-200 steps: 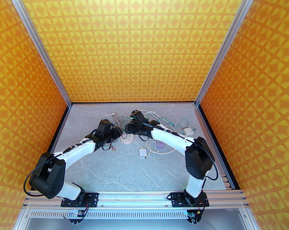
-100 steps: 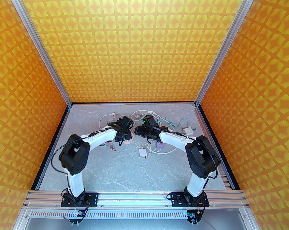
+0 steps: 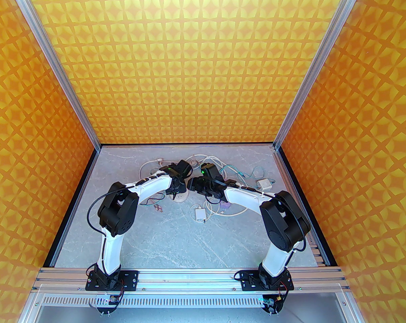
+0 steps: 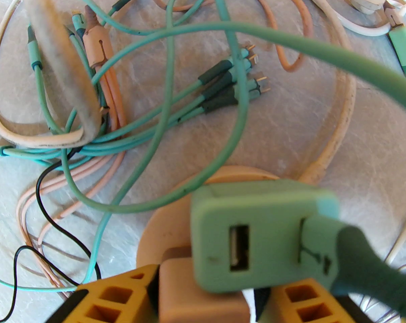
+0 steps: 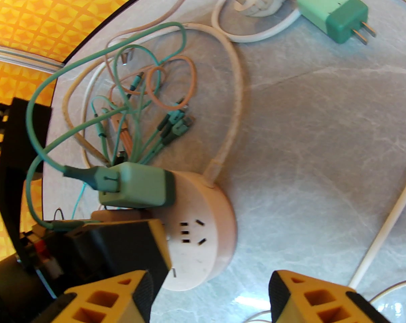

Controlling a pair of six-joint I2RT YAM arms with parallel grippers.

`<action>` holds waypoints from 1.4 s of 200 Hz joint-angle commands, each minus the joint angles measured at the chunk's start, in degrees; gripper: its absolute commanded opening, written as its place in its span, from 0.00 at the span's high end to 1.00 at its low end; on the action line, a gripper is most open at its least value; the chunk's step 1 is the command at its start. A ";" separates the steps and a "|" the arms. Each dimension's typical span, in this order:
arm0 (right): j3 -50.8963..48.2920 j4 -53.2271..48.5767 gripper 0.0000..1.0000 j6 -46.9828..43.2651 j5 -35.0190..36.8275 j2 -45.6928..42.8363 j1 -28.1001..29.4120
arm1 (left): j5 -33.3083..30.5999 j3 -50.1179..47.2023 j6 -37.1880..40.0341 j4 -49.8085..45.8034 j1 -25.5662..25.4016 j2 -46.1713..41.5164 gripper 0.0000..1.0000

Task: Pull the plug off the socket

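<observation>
A round beige socket (image 5: 206,227) (image 3: 180,198) lies among cables at mid-table. Two plugs sit in its top: a green USB plug (image 4: 263,237) (image 5: 135,187) with a thick green cable, and a peach plug (image 4: 199,291) beside it. My left gripper (image 4: 206,301) (image 3: 176,189) reaches over the socket with its yellow fingers on either side of the peach plug. One pad touches the plug and a thin gap shows at the other. My right gripper (image 5: 209,298) (image 3: 190,184) stands open just right of the socket, whose near rim lies between its fingers.
Green, peach and white cables (image 4: 122,113) tangle behind the socket. A loose green charger (image 5: 334,12) and a white plug (image 5: 256,2) lie further back. White adapters (image 3: 264,183) (image 3: 200,214) and a purple one (image 3: 225,204) sit to the right. Patterned walls close three sides.
My left arm swung in from the left and came down over the socket, its jaws narrowing around the peach plug. The right gripper shifted slightly to the right.
</observation>
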 commanded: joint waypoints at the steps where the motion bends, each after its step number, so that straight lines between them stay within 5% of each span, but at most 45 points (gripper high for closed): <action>1: -0.50 1.48 0.38 0.88 -1.49 1.06 -0.28 | -1.38 0.20 0.40 -2.06 -0.38 1.46 0.56; 26: -0.70 2.28 0.45 1.95 -3.16 1.71 -0.28 | -1.38 -1.55 0.09 -1.18 -0.31 0.81 0.70; 79: -0.30 9.36 0.91 7.02 -11.51 7.14 -0.28 | -1.41 -2.92 0.12 0.59 -0.31 -1.33 0.77; 183: 0.21 17.17 0.94 15.20 -17.49 16.98 -0.28 | 1.79 -1.95 0.92 0.52 -0.20 -2.43 0.77; 222: 7.55 -3.93 0.95 4.33 -9.18 18.35 1.27 | 1.29 0.80 3.20 -1.60 -0.62 -2.54 0.81; 280: 8.58 -7.33 0.96 2.41 -6.61 19.92 1.52 | -4.41 6.67 6.22 -7.58 -4.01 2.54 0.81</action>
